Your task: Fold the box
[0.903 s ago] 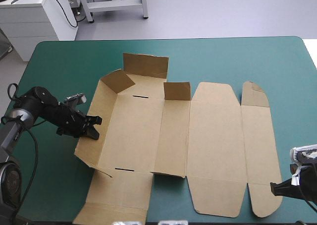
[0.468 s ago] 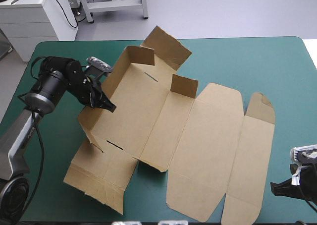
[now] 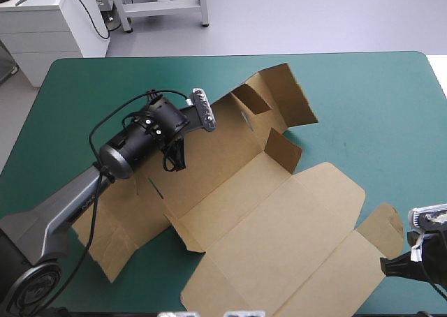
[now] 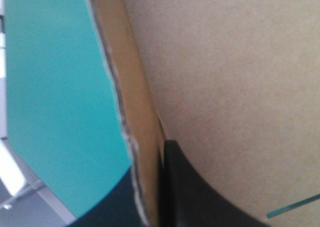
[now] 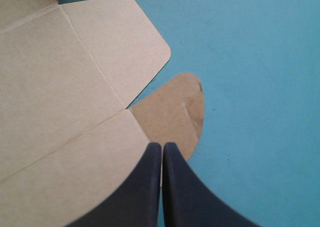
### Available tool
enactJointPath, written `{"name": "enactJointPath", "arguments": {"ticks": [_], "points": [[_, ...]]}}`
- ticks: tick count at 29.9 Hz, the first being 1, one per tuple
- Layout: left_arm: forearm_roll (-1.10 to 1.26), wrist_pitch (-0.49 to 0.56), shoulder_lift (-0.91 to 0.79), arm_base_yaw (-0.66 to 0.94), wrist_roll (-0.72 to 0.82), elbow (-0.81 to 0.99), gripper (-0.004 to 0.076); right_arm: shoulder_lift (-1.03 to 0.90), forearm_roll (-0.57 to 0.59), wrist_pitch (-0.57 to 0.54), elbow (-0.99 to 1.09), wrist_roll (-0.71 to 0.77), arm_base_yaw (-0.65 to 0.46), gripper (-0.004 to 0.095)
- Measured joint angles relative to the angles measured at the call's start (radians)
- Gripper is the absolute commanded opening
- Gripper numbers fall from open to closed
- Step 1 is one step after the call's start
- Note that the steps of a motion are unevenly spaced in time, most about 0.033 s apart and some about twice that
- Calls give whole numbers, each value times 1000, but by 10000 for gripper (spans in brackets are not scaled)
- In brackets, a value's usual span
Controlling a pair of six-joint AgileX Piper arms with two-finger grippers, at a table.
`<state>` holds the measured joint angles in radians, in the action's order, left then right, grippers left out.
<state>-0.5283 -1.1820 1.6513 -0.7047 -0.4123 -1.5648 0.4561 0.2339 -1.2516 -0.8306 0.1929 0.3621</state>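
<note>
The brown box [image 3: 279,226] lies as a cut sheet turned slantwise across the teal-green cover [image 3: 370,107], its lid panels flat toward the near right. Short walls [image 3: 276,97] stand raised at its far end. My left gripper [image 3: 173,158] reaches over the box's left part, shut on a raised side wall. In the left wrist view that wall's edge [image 4: 134,137] runs between the black fingers [image 4: 180,187]. My right gripper [image 3: 392,266] hangs shut at the near right corner, its tip [image 5: 162,146] well above the box's rounded end flap [image 5: 175,112].
Bare teal-green cover lies right of the box and along the far edge. The table's right edge is well beyond the right gripper. A white cabinet [image 3: 49,24] stands beyond the far left corner.
The left gripper has swung from the box's left side toward the far middle, holding the wall. The whole sheet has turned clockwise with it. The right gripper has stayed put.
</note>
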Motion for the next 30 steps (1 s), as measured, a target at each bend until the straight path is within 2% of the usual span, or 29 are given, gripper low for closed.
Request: {"name": "enactJointPath", "arguments": {"ticks": [5, 10, 14, 24, 30], "points": [[-138, 136, 10, -46, 51, 0, -8, 0, -3, 0, 0, 4, 0, -2], [-230, 177, 10, -85, 72, 7, -8, 0, -9, 0, 0, 11, 0, -2], [-328, 223, 1, -120, 124, 78, -8, 0, -11, 0, 0, 16, 0, -2], [-891, 328, -125, -290, 590, 426, -8, 0, -11, 0, 0, 32, 0, -2], [-1070, 347, -155, -326, 713, 557, -8, 3, -11, 0, 0, 56, 0, -2]]}}
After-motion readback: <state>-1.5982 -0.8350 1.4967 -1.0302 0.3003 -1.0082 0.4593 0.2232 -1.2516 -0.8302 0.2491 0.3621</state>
